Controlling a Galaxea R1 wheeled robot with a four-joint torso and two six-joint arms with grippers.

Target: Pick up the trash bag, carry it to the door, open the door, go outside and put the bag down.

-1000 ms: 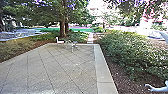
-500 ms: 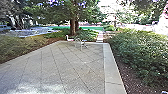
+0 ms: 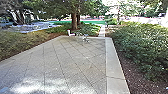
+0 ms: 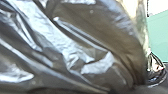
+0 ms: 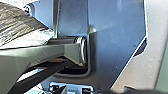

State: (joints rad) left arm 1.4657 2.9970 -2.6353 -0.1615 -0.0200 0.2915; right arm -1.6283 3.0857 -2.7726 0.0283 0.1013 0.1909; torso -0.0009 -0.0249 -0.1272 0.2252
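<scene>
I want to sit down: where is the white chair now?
In the head view, the white chair is left of centre at the paving's far edge, before the tree trunks.

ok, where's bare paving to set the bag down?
Middle of the paving, between the left-hand planting and the pale edge strip beside the right-hand shrubs. Crowded: far end, pale chair and light furniture near the tree trunk.

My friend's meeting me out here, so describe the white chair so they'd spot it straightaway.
Look along the paved patio to its far edge, in front of the thick tree trunk. There stands the white chair, left of some spindly grey furniture. Its solid, pale backrest sets it apart.
</scene>
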